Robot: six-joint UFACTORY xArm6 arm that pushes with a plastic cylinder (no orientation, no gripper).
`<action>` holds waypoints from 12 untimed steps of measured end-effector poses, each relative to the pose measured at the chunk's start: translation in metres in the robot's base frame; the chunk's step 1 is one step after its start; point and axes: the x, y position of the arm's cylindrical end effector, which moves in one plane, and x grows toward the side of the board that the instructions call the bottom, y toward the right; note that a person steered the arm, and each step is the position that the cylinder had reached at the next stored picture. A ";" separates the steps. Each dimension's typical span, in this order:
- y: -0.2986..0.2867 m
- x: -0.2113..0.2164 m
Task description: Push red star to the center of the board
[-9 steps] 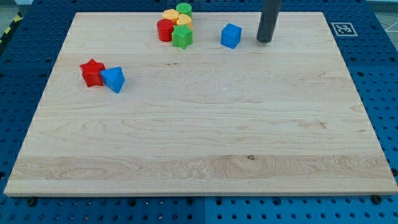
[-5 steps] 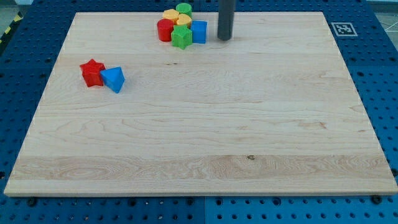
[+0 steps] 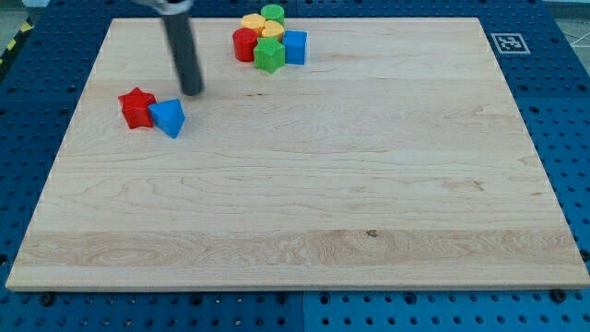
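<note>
The red star (image 3: 135, 107) lies on the wooden board (image 3: 304, 184) at the view's left, in the upper half. A blue triangular block (image 3: 168, 117) touches its right side. My tip (image 3: 192, 91) stands just up and to the right of the blue triangular block, a small gap away from it, and to the right of the red star. The rod rises from the tip toward the view's top.
A tight cluster sits at the view's top centre: a red block (image 3: 244, 43), a green star (image 3: 269, 55), a blue cube (image 3: 295, 46), two yellow blocks (image 3: 254, 21) and a green round block (image 3: 272, 13). A marker tag (image 3: 509, 42) sits at the top right corner.
My tip slid left along the top, pushing the blue cube into the cluster, then moved on left and down to beside the blue triangular block. The red star has not moved.
</note>
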 end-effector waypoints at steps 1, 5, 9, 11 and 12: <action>-0.082 -0.011; -0.084 0.048; 0.020 0.047; 0.055 0.064; 0.125 0.061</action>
